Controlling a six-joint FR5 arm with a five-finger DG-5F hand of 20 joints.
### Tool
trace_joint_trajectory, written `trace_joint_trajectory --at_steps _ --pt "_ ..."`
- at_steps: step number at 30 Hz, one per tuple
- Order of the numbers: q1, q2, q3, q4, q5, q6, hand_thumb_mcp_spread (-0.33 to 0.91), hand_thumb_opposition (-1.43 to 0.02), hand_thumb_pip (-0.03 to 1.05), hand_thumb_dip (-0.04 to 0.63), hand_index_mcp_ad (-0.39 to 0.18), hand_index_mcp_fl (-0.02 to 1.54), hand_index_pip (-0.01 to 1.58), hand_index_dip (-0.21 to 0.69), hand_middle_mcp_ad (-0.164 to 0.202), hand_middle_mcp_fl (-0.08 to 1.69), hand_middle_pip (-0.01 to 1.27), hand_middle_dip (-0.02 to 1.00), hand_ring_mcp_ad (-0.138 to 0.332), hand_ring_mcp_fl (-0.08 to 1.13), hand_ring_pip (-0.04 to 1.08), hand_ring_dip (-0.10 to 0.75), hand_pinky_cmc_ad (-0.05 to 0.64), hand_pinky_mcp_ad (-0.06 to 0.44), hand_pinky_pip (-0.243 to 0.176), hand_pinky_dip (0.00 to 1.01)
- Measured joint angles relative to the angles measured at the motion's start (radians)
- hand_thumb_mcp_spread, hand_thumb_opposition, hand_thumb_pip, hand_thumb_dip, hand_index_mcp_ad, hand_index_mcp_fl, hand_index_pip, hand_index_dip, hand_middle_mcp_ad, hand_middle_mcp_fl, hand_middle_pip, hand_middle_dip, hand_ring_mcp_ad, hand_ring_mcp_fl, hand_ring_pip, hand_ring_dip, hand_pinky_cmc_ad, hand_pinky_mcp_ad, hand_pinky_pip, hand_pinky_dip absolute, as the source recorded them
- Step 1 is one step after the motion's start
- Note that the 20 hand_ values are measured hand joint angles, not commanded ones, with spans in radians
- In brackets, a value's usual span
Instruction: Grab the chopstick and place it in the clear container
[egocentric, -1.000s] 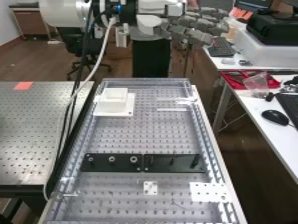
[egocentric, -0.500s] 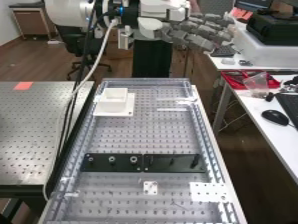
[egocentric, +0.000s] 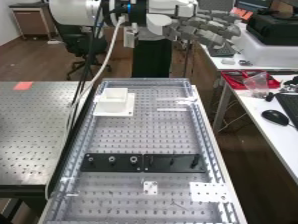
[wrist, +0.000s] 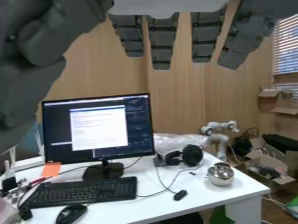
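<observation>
In the high view the hand (egocentric: 205, 29) is beyond the bench's far end, above it and to the right, with fingers extended. Its straight, spread fingers and the thumb also appear in the wrist view, the hand (wrist: 163, 41) holding nothing. Two thin pale strips lie near the far right of the bench; I cannot tell whether the nearer strip (egocentric: 171, 109) is the chopstick. A small whitish square container (egocentric: 114, 102) sits on a white plate at the far left of the bench. Low transparent walls (egocentric: 148, 81) surround the perforated bench surface.
Black plates (egocentric: 143, 163) with fittings cross the bench's middle. White perforated plates (egocentric: 209, 192) lie nearer. Cables run along its left edge. A side desk with a red tray (egocentric: 249, 80) stands right. The wrist view has a monitor (wrist: 98, 127), keyboard (wrist: 80, 192) and headphones (wrist: 183, 156) on a white desk.
The arm and hand have shifted to the right in the high view. The fingers remain extended, and the things on the bench have not moved.
</observation>
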Motion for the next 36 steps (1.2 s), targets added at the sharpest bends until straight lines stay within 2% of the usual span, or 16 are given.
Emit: trace_joint_trajectory --at_steps 12,25,27,34,36 --pt "0.004 0.001 -0.004 0.004 0.012 0.008 -0.05 -0.76 0.64 -0.038 -0.007 0.02 0.06 0.086 0.077 0.08 0.14 0.12 0.222 0.03 0.09 0.016 0.346 0.246 -0.096 0.18" --pt "0.006 0.002 0.0 -0.004 0.028 0.006 -0.05 -0.76 0.65 -0.04 -0.019 0.02 0.06 0.087 0.068 0.08 0.14 0.12 0.222 0.03 0.09 0.016 0.346 0.246 -0.093 0.18" --pt "0.006 0.002 0.002 -0.009 0.039 0.006 -0.05 -0.76 0.65 -0.04 -0.005 0.02 0.06 0.087 0.079 0.07 0.14 0.12 0.222 0.03 0.09 0.016 0.346 0.246 -0.093 0.18" --pt "-0.002 0.003 0.002 -0.014 -0.013 0.006 -0.05 -0.76 0.65 -0.037 -0.007 0.02 0.06 0.087 0.087 0.07 0.14 0.12 0.22 0.03 0.09 0.016 0.346 0.248 -0.093 0.18" --pt "-0.002 0.005 0.002 -0.013 -0.017 0.007 -0.05 -0.76 0.65 -0.04 -0.019 0.02 0.06 0.086 0.077 0.07 0.14 0.12 0.22 0.03 0.09 0.016 0.346 0.244 -0.093 0.18"
